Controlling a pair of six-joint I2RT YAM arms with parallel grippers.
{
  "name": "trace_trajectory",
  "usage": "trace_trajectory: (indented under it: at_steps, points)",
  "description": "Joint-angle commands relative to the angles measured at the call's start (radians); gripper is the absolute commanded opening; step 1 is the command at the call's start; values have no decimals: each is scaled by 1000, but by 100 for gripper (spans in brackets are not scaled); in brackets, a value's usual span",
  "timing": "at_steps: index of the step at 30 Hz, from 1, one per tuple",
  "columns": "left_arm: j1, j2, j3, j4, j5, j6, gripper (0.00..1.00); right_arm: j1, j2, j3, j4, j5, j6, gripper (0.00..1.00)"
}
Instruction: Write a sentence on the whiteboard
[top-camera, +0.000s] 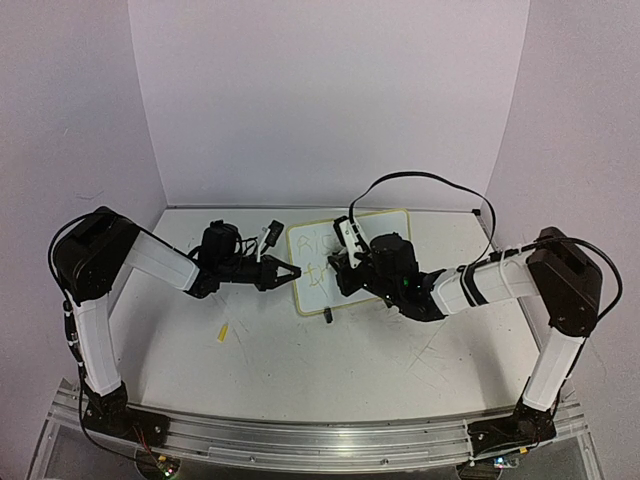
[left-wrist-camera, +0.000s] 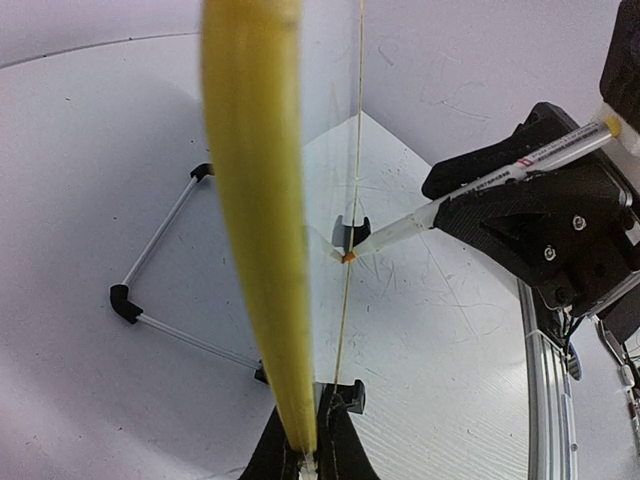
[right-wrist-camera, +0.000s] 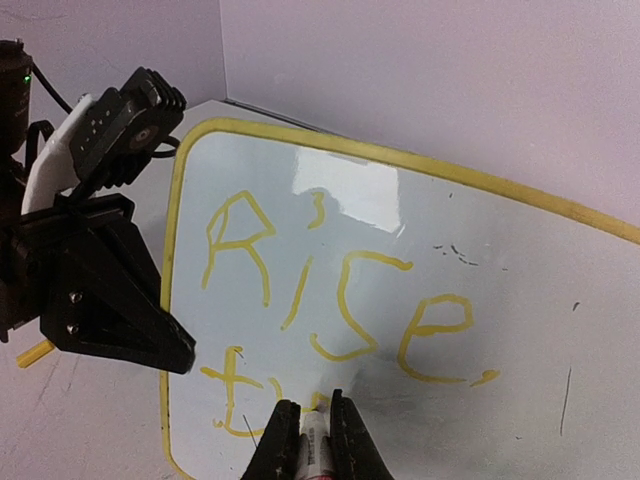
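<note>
Right claw (right-wrist-camera: 311, 408), bottom middle, squeezed the marker (right-wrist-camera: 313, 447) mid-word, left claw (top-camera: 291, 272) pinched the whiteboard (right-wrist-camera: 500, 260); more letters likely wanted soft strokes.

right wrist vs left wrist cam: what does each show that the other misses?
Right wrist only: the yellow writing on the whiteboard face, "Rise" plus a started second line. Left wrist only: the wire stand behind it and the marker tip meeting the face. Both: the whiteboard, held at its rim by the left hand, and the marker in the right hand.
</note>
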Motion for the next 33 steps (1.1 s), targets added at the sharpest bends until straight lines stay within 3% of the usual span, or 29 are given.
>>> trace_trajectory:
  at_steps: [1, 11, 33]
  points:
    - [13, 5, 12, -96, -130, 75, 0, 5, -4, -19, 3, 24, 14, 0]
    - [13, 4, 10, -98, -129, 73, 0, 16, 16, -47, 14, 30, 71, 0]
    - [13, 3, 7, -99, -133, 78, 0, -5, -1, 32, 30, 173, -26, 0]
